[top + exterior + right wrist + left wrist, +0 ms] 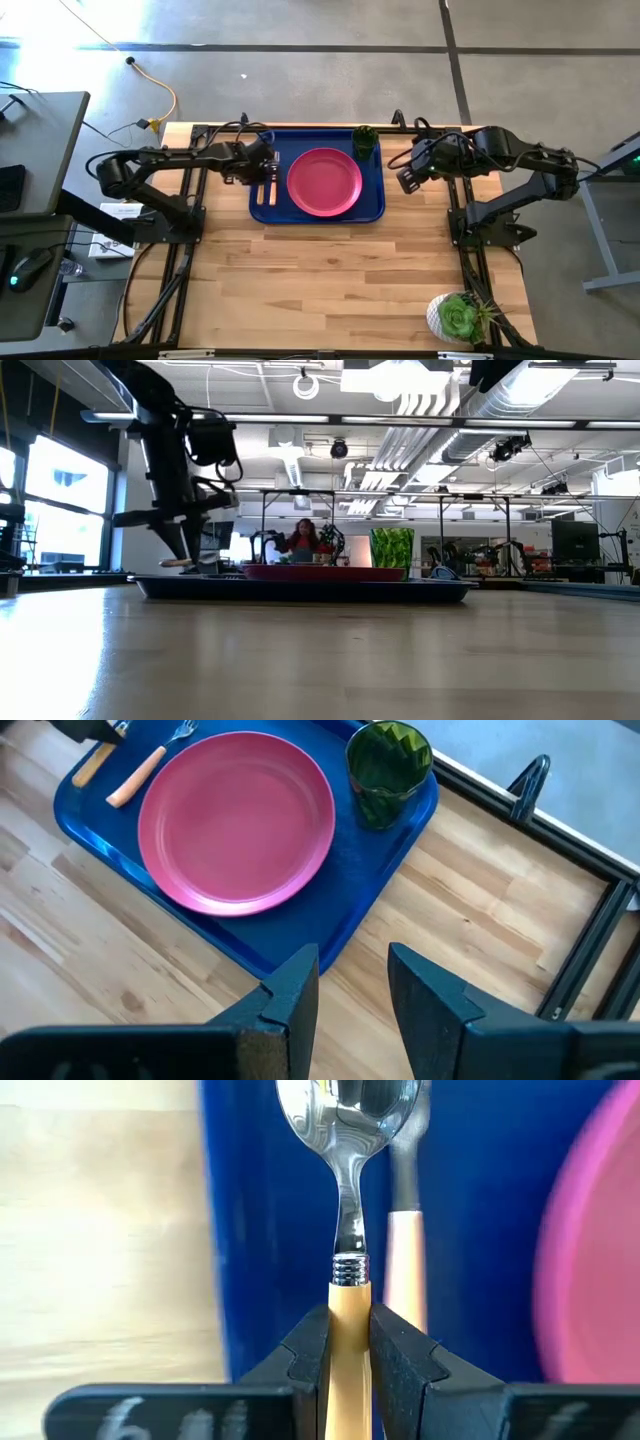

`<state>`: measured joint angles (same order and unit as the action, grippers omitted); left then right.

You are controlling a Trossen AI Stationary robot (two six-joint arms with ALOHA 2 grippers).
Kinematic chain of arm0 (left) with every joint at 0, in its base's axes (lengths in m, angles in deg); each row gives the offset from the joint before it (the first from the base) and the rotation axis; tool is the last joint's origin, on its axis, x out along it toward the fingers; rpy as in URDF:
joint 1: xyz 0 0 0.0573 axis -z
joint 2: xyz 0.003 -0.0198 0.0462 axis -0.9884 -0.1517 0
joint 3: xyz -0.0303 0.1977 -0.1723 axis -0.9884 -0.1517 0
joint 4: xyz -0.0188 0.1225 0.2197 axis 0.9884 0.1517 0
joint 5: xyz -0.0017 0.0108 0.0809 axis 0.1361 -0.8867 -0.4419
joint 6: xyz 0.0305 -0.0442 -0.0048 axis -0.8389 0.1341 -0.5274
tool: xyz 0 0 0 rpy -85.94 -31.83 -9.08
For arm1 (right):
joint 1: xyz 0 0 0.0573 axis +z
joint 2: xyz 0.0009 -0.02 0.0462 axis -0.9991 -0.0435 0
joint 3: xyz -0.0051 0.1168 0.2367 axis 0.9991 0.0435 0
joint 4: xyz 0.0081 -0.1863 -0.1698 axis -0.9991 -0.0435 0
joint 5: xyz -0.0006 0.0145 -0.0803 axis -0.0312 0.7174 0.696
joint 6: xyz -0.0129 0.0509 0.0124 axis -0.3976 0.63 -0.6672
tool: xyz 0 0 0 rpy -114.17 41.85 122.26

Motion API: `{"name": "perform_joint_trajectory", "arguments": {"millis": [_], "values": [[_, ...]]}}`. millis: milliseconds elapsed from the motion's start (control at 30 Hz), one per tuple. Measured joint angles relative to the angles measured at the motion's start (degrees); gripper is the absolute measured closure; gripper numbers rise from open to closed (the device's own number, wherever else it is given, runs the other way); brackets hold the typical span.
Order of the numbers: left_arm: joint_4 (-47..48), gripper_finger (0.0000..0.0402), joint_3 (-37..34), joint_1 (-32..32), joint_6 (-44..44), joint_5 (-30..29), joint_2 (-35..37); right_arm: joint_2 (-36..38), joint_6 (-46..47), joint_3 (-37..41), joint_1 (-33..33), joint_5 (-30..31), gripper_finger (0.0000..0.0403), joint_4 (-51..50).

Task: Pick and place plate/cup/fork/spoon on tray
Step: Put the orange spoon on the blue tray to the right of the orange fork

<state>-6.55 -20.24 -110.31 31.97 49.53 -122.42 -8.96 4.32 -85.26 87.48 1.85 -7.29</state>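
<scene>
The dark blue tray [374, 205] lies at the table's far middle. The pink-red plate [324, 181] lies flat in its middle, and the green cup [364, 140] stands upright in its far right corner. The fork [150, 765] lies flat on the tray floor, left of the plate. My left gripper [349, 1325] is over the tray's left part, shut on the spoon [347, 1140], right beside the fork. My right gripper [352, 982] is open and empty over the bare table, just right of the tray. My left gripper pinches the spoon's orange-tan handle [349, 1295] between its two fingers, just behind the metal collar. The fingers come from above, pointing down. In the low view the spoon [178, 563] shows level, a little above the tray's rim [300, 586].
A white pot with a green succulent [458, 318] stands at the table's near right corner. Bare wood fills the near half of the table. People and equipment show in the room behind the table.
</scene>
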Motion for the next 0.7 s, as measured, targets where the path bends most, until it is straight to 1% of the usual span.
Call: {"name": "perform_joint_trajectory", "arguments": {"millis": [133, 400, 700], "values": [[0.0, 0.0358, -0.7, -1.8, -2.1, 1.3, 0.0, 0.0, 1.7, 0.0, 0.0, 0.0, 0.0289, 0.0], [-2.0, 0.0357, -0.7, -3.4, -3.4, 1.5, -0.2, 0.0, 2.6, 0.0, 0.0, 0.2, 0.0289, 0.0], [-2.8, 0.0357, -0.7, -3.5, -3.4, 3.3, -4.5, 0.0, 4.5, 0.0, 0.0, 0.7, 0.0289, 0.0]]}}
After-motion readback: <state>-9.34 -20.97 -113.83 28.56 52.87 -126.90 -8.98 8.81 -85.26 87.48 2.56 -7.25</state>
